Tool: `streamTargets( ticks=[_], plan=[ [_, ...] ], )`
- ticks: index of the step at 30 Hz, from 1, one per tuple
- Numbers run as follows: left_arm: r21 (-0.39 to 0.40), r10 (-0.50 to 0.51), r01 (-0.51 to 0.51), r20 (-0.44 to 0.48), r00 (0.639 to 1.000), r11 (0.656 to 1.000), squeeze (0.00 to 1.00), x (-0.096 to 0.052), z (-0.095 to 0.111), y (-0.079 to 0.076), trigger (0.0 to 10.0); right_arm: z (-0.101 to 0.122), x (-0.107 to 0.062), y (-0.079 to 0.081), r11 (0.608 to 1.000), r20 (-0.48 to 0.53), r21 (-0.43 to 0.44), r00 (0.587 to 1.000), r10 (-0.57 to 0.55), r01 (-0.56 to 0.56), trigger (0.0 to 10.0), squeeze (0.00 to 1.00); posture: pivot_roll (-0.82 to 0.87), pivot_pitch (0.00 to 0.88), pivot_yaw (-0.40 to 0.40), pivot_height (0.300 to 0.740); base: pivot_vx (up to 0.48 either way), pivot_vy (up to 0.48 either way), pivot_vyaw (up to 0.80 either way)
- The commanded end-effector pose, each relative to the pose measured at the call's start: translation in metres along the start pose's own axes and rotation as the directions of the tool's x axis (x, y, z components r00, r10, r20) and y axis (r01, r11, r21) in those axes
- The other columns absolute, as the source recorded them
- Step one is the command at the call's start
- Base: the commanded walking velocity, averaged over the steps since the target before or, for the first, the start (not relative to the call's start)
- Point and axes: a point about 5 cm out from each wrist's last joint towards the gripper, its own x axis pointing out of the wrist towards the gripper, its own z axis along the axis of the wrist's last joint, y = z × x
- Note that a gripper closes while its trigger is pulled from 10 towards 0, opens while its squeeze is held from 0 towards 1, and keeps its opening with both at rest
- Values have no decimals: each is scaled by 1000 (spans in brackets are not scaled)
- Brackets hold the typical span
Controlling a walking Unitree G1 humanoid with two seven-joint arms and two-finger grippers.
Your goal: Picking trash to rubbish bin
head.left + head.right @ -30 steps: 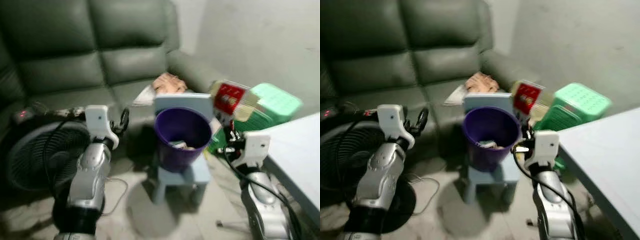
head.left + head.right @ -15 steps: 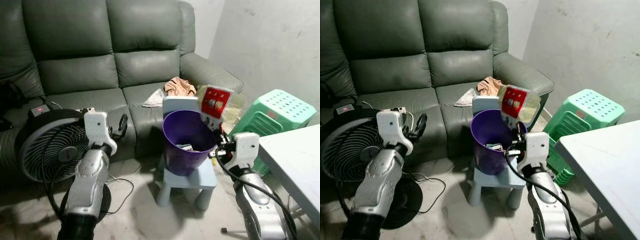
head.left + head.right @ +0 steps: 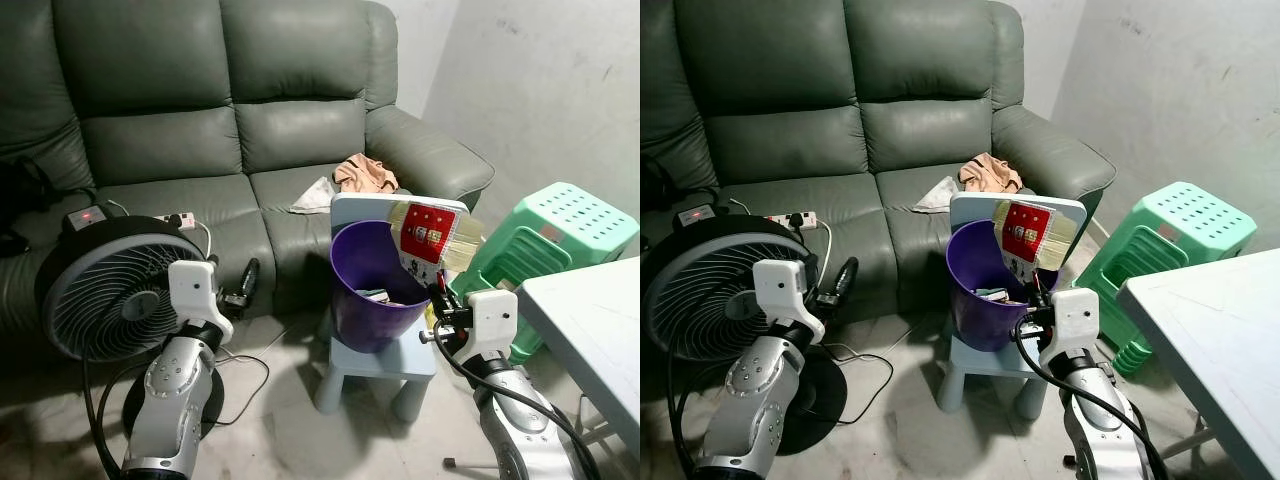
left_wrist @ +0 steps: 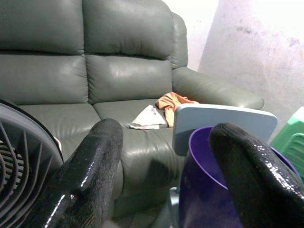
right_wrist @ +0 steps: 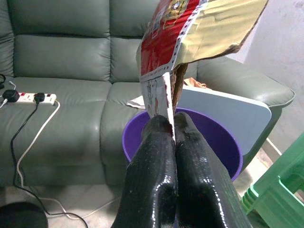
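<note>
A purple rubbish bin [image 3: 372,300] stands on a small pale blue child's chair [image 3: 400,357] in front of the sofa, with some trash inside. My right gripper [image 3: 436,292] is shut on the lower edge of a red and cream snack wrapper [image 3: 433,234], which stands up over the bin's right rim. In the right wrist view the closed fingers [image 5: 156,156] pinch the wrapper [image 5: 190,33] just above the bin [image 5: 216,137]. My left gripper [image 3: 247,281] is open and holds nothing, left of the bin; its wrist view has the bin [image 4: 204,190] at right, partly behind its right finger.
A grey-green sofa [image 3: 200,120] carries an orange cloth [image 3: 362,172], a paper [image 3: 316,196] and a power strip [image 3: 175,217]. A floor fan [image 3: 100,295] stands at left with a cable on the floor. Green stacked stools [image 3: 560,235] and a white table [image 3: 600,320] are at right.
The camera has steadied and the blur is gone. My right gripper has brought the wrapper lower and closer over the bin's rim. The left arm has sunk a little.
</note>
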Motion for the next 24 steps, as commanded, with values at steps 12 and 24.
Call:
streamTargets(
  ticks=[12,24],
  plan=[
    [-3,-27,27,-22,999,1000,0,-12,-18,7,10000,-21,-8,-11,997,-16,23,997,-73,74,10000,0,25,0,-78,740,0,0,0],
    [-31,-26,25,-37,999,999,0,-12,-25,8,10000,-30,-14,-13,997,-32,10,996,-82,83,10000,0,18,0,-78,740,0,0,0]
  ],
)
